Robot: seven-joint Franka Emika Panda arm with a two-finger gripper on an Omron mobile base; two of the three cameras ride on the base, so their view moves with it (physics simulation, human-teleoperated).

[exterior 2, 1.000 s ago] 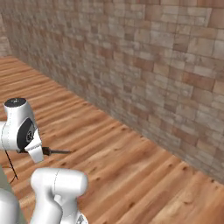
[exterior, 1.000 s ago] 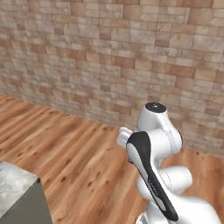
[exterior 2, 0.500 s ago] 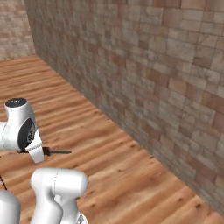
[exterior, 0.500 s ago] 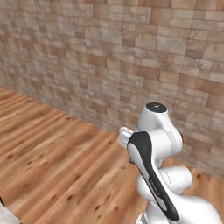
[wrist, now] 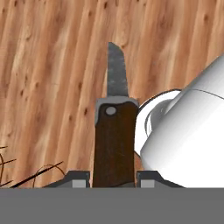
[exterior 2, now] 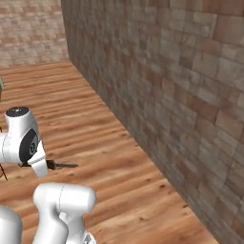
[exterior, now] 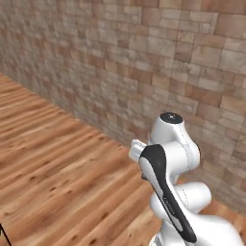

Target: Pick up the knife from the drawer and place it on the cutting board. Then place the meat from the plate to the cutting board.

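Note:
My gripper (wrist: 113, 179) is shut on the knife, whose dark brown handle (wrist: 113, 144) stands between the two fingertips. Its thin grey blade (wrist: 117, 72) points away from the hand over wooden floor. In the right base view the knife (exterior 2: 62, 165) sticks out sideways from behind the folded white arm (exterior 2: 21, 140). The arm is tucked close to the base in the left base view (exterior: 168, 158). The drawer, the cutting board, the meat and the plate are out of view.
A brick wall (exterior: 144, 57) runs close ahead and along the right side (exterior 2: 181, 95). Wooden floor (exterior: 53, 163) spreads to the left. Thin dark legs of some object (exterior: 5, 235) show at the lower left edge.
The whole picture has shifted: the base has turned, the brick wall has swept across both views, and a grey counter corner has left the left base view. The arm and the held knife keep their pose.

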